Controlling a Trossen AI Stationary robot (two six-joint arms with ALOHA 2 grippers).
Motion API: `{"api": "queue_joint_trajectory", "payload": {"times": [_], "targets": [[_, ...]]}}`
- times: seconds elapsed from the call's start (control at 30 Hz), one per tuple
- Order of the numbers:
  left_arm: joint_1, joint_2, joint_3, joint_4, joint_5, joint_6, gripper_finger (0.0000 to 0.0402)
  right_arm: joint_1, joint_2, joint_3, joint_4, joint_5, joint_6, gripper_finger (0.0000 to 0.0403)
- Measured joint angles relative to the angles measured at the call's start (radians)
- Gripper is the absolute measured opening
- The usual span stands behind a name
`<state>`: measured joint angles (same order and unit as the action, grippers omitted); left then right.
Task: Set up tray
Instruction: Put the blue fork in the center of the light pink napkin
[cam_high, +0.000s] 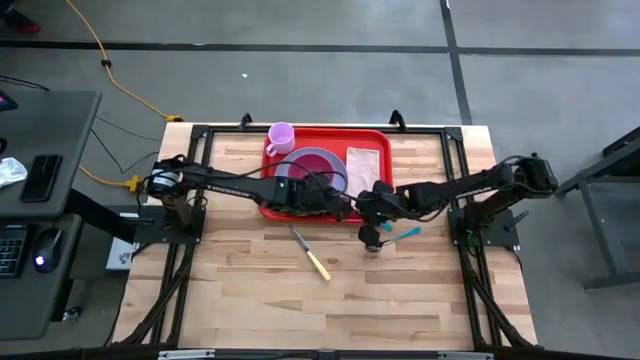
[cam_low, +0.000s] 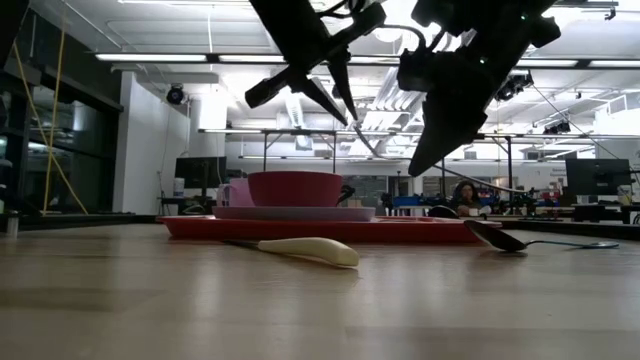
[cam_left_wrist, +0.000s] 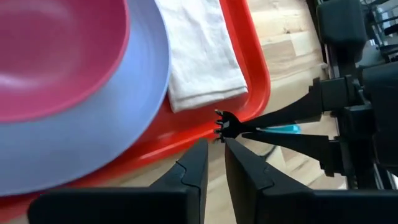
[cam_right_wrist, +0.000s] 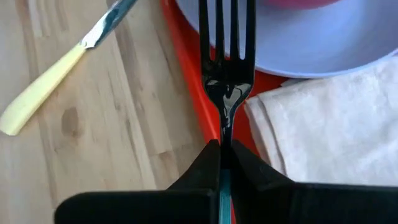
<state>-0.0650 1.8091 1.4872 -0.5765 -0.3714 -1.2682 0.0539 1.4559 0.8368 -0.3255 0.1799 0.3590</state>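
- You have the wooden desk (cam_high: 250, 310) filling the middle of the high view, its bare boards in the lower half.
- Your tray (cam_high: 375, 138) lies in the upper centre of that view, flat on the desk near its far edge.
- On the tray, you see a lavender plate (cam_high: 335, 160) left of middle carrying a pink bowl (cam_high: 312, 163); a folded white napkin (cam_high: 362, 162) lies just to the right of the plate, and a pink cup (cam_high: 281, 136) stands at the tray's upper left corner.
- Your right tool (cam_high: 372, 218) sits just below the tray's lower right edge, clamped on a black fork (cam_right_wrist: 227, 59) with a teal handle; the tines reach over the tray rim toward the plate.
- Your left tool (cam_high: 345, 207) hangs right beside it at the tray's lower edge, fingers (cam_left_wrist: 193, 171) nearly together with a slim gap, holding nothing, tips close to the fork's tines.
- A knife (cam_high: 311, 254) with a cream handle lies on the desk in the centre, below the tray.
- A spoon (cam_low: 500, 238) rests on the desk at the right of the low view.
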Motion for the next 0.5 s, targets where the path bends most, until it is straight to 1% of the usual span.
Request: {"api": "queue_joint_trajectory", "payload": {"times": [0.17, 0.3, 0.37, 0.43, 0.5], "targets": [[0.034, -0.023, 0.002, -0.018, 0.000, 0.053, 0.0086, -0.042, 0.000, 0.000, -0.037, -0.004, -0.006, 0.0000], [0.066, -0.062, 0.002, -0.110, -0.012, 0.093, 0.0086, -0.085, -0.004, 0.000, -0.044, -0.004, -0.019, 0.0000], [0.086, -0.085, 0.001, -0.201, -0.015, 0.111, 0.0086, -0.113, -0.009, 0.000, -0.043, -0.017, -0.019, 0.0000], [0.103, -0.100, 0.002, -0.254, -0.025, 0.135, 0.0086, -0.145, -0.010, 0.001, -0.031, -0.032, -0.018, 0.0000], [0.124, -0.118, -0.001, -0.363, -0.039, 0.149, 0.0086, -0.180, -0.010, 0.001, -0.031, -0.048, -0.001, 0.0000]]}}
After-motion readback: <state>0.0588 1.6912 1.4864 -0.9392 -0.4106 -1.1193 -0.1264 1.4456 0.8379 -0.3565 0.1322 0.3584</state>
